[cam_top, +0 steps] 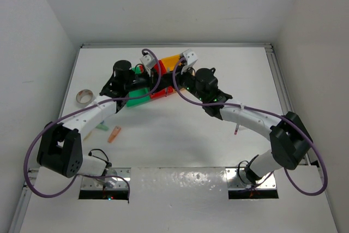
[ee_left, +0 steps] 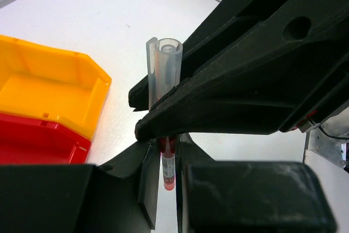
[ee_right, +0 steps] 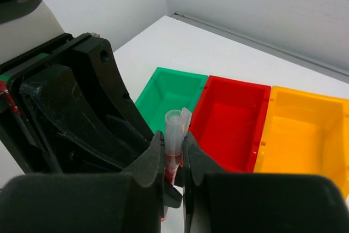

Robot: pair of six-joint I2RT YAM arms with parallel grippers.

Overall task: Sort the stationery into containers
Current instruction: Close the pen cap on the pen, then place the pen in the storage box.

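A thin red pen (ee_left: 168, 172) with a clear cap (ee_right: 173, 128) is clamped by both grippers at once. My left gripper (ee_left: 166, 151) is shut on its red barrel. My right gripper (ee_right: 174, 154) is shut on it just below the cap, and its fingers (ee_left: 234, 91) cross the left wrist view. In the top view the two grippers (cam_top: 161, 76) (cam_top: 173, 76) meet above the joined bins: green (cam_top: 139, 94), red (cam_top: 161, 90), yellow-orange (cam_top: 169, 61). All three bins look empty in the right wrist view (ee_right: 170, 88) (ee_right: 234, 113) (ee_right: 305, 129).
A clear tape roll (cam_top: 83, 97), a teal stick (cam_top: 101, 128) and an orange stub (cam_top: 114, 134) lie on the table at the left beside the left arm. Another thin red pen (cam_top: 235, 129) lies under the right arm. Purple cables loop around both arms.
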